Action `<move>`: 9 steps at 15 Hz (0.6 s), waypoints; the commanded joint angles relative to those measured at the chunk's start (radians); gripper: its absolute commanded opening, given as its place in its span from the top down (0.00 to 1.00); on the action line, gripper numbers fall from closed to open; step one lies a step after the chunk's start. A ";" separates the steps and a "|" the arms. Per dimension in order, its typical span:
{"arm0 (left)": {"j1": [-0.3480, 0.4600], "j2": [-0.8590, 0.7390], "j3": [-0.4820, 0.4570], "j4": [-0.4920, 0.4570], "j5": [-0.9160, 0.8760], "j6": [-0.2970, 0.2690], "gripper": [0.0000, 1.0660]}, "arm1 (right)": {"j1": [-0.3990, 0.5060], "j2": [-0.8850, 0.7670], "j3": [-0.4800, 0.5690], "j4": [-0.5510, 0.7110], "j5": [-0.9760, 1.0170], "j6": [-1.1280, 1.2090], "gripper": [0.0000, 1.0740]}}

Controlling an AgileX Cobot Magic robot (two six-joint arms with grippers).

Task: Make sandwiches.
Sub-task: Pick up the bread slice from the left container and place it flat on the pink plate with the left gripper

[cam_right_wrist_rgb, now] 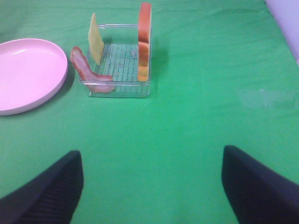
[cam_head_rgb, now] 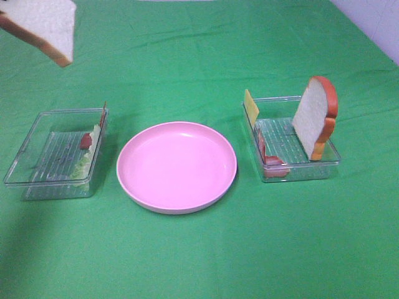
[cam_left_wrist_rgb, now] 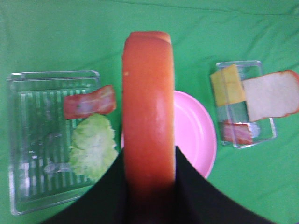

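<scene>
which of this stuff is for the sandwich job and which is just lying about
For the job: held bread slice, standing bread slice, cheese slice, lettuce, bacon by the lettuce, bacon by the cheese, pink plate.

Just lying about: left clear tray, right clear tray, green cloth.

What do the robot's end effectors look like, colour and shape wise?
Each has two black, wedge-shaped fingers tapering to rounded tips. The right end effector has fingers with a fine ribbed texture; the left end effector looks plain matte black. No cables, markings or arm links are in view.
</scene>
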 commanded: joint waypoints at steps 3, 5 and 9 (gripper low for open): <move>-0.139 0.112 -0.002 -0.174 -0.044 0.102 1.00 | -0.006 -0.004 0.002 -0.003 -0.011 -0.011 0.28; -0.233 0.195 -0.002 -0.174 -0.083 0.102 1.00 | -0.006 -0.004 0.002 -0.003 -0.011 -0.011 0.28; -0.346 0.365 -0.002 -0.174 -0.136 0.097 1.00 | -0.006 -0.004 0.002 -0.003 -0.011 -0.011 0.28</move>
